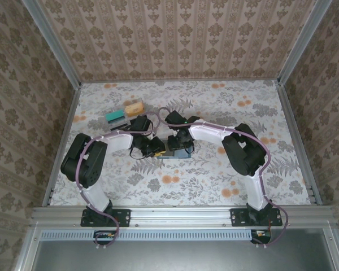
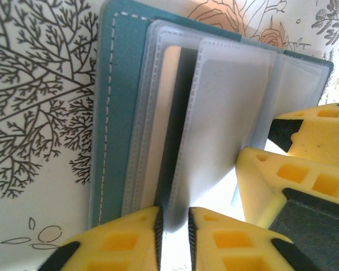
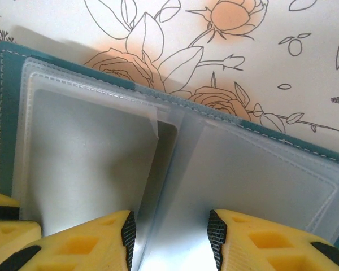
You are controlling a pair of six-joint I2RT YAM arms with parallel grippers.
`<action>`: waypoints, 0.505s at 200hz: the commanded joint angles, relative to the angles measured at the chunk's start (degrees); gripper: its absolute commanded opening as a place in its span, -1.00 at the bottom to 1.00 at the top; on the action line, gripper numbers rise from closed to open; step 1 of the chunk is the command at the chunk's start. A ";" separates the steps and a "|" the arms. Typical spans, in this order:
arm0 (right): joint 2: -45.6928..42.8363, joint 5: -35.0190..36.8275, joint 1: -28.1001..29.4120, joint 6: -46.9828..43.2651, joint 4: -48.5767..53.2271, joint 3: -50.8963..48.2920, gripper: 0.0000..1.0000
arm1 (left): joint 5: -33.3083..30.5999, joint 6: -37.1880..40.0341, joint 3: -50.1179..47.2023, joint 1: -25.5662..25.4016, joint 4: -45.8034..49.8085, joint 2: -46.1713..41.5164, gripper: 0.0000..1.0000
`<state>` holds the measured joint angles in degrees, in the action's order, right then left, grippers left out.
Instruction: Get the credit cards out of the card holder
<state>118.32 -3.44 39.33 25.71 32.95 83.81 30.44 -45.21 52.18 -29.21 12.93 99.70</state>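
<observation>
The card holder [image 1: 183, 152] lies open on the flowered table at the centre, teal cover [image 2: 116, 113] down and clear sleeves up. A grey card [image 2: 174, 141] stands out of one sleeve, and its rounded corner [image 3: 168, 141] shows between the leaves. My left gripper [image 2: 174, 220] is shut to a narrow gap on the edge of a clear sleeve. My right gripper [image 3: 170, 231] is open over the sleeves, its pads either side of the fold. Its yellow fingers [image 2: 288, 180] crowd in beside the left ones. Both grippers, left [image 1: 158, 148] and right [image 1: 178, 141], meet over the holder [image 3: 5, 113].
A teal-green card [image 1: 115, 116] and a tan-orange card [image 1: 134, 107] lie side by side on the table behind the left arm. Patterned walls with metal rails [image 1: 62, 141] close the table on three sides.
</observation>
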 commanded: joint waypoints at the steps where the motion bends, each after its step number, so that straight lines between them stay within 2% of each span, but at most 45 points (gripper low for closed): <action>1: 2.21 -3.51 -0.54 1.63 1.99 -3.04 -0.12 | 1.08 0.65 1.35 -0.41 1.49 1.12 -0.75; 34: -1.21 -7.23 -1.86 2.78 0.89 -3.13 -0.11 | -0.44 1.85 1.87 -0.01 3.52 0.02 -1.00; 71: -8.23 -13.18 -3.25 4.67 -1.84 -4.31 -0.01 | -2.41 4.24 2.09 0.51 7.94 -2.50 -1.00; 101: -15.25 -19.01 -4.29 8.16 -11.02 -9.40 0.09 | -2.68 3.71 0.10 0.56 7.12 -5.33 -1.00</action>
<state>110.17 -15.44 35.77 30.26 28.69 77.58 28.64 -42.59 53.23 -29.17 18.22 97.97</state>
